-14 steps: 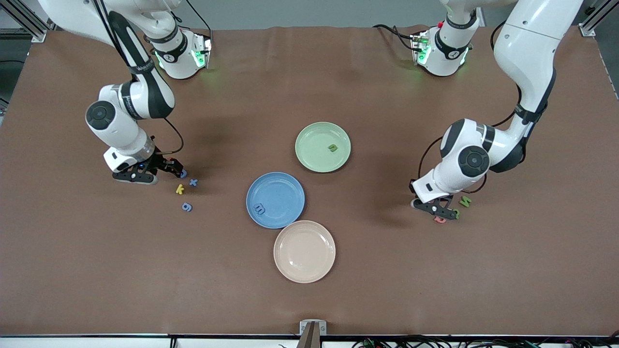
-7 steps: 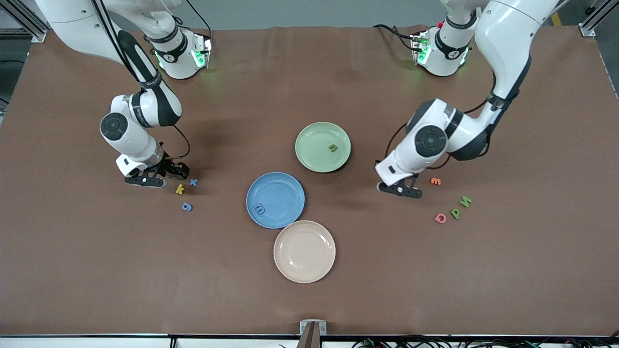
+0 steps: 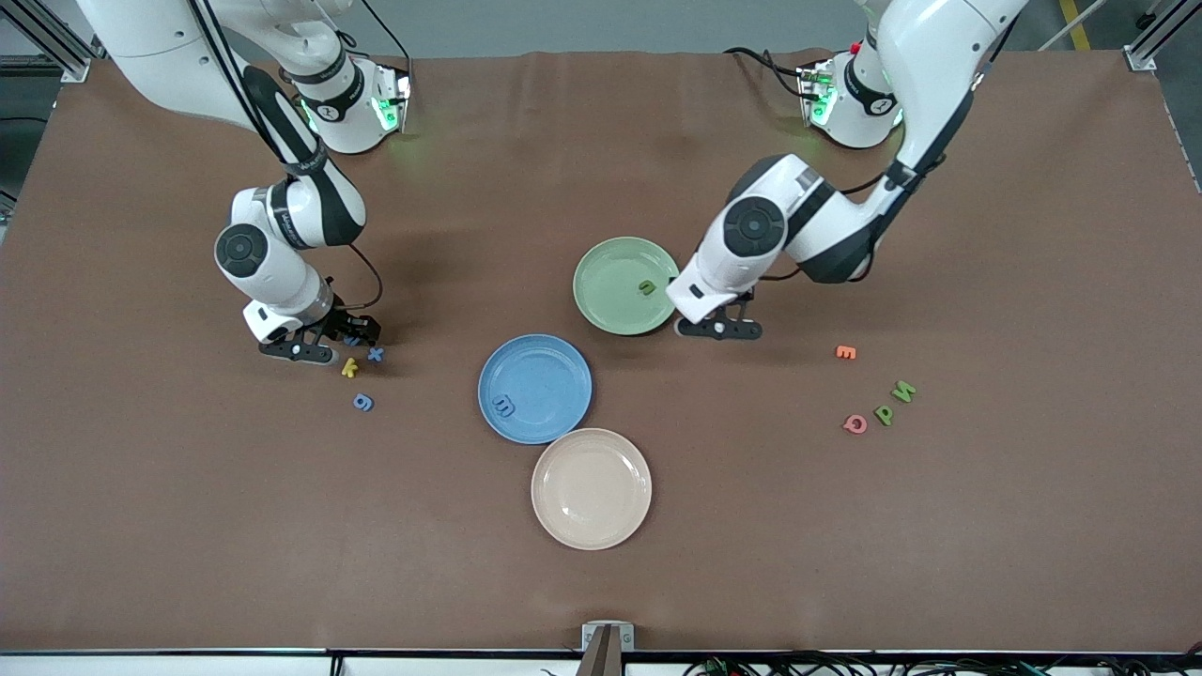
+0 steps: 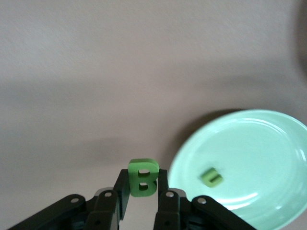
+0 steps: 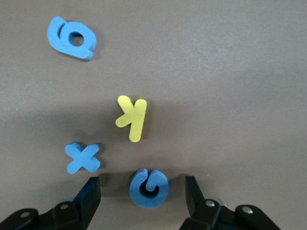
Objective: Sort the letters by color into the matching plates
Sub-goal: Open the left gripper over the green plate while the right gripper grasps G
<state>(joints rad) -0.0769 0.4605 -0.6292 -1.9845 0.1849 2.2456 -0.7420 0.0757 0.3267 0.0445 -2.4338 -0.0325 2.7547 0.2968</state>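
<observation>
My left gripper [image 3: 721, 329] is shut on a green letter B [image 4: 143, 178], just past the rim of the pale green plate [image 3: 610, 263] toward the left arm's end. One green letter [image 3: 646, 287] lies in that plate. My right gripper [image 5: 142, 194] is open and low over the table, its fingers on either side of a blue letter c [image 5: 149, 188]. A blue x [image 3: 376, 354] and a blue g [image 3: 363, 402] lie close by. The blue plate [image 3: 545, 371] holds one blue letter [image 3: 504, 406]. Two green letters [image 3: 903, 391] lie toward the left arm's end.
A yellow k [image 3: 349, 367] lies between the blue x and g. An orange E [image 3: 845, 352] and a pink Q [image 3: 855, 423] lie beside the loose green letters. A cream-beige plate [image 3: 592, 488] touches the blue plate, nearer the front camera.
The left arm has swung from the loose green letters over to the green plate with the B in its gripper. The right gripper has shifted a little toward the blue letters.
</observation>
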